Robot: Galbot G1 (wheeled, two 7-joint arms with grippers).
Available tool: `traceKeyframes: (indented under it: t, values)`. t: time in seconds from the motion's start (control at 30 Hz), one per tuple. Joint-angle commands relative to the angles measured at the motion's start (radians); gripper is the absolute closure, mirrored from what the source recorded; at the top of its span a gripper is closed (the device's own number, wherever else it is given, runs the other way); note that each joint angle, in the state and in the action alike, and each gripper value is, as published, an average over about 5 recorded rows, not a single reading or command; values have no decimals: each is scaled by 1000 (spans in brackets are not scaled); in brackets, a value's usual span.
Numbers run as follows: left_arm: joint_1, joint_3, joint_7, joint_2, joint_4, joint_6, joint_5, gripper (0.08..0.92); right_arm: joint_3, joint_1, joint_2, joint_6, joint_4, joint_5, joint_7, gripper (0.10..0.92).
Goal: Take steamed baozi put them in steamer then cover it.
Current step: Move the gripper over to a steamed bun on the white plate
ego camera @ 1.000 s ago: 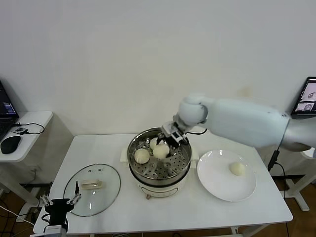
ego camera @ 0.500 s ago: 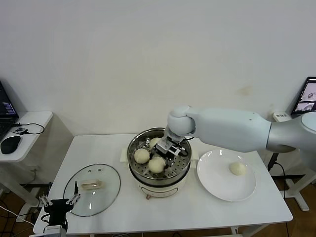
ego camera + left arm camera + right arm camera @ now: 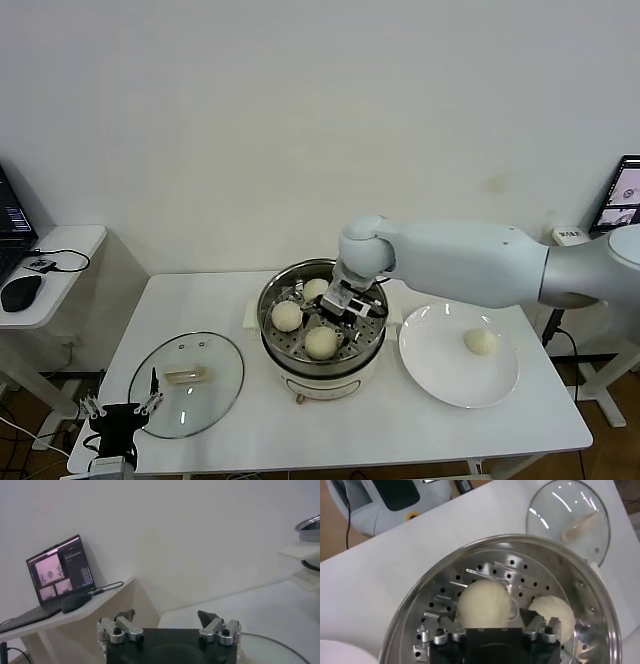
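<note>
The right gripper now stands spread open inside the round shiny steel steamer, just above the perforated tray. The small cream-white bun it carried a moment ago now lies free at the tray's front. 2 more buns lie behind it. 1 bun is on the flat white plate. The round glass lid lies on the white table. The left gripper hangs open beside the table's edge.

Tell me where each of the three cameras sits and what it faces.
Head view: high on the robot, looking down at the table; right arm over the steamer, left gripper near the cover.
Left wrist view: low by the table, facing a laptop; its open fingers show.
Right wrist view: above the steamer, looking down on baozi.
Shared: steamer, cover.
</note>
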Motion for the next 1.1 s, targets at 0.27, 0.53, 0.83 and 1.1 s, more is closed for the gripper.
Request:
traceKeyframes:
  t: [0.27,0.53,0.83,1.1]
  values:
    - [-12,-9,4,18,-1,2,0,177,153,54,-343,-482,143,142,-1,203]
    - [-26,12,10,31,-2,7,5,177,222,-38,-657,-476,201,19,-22,202]
    - [-25,33,8,25,-6,7,24,177,460,-361,-791,-393,156,-151,-51,202]
    - [-18,30,9,26,-7,7,27,177,776,-735,-753,-321,-3,-295,-36,202]
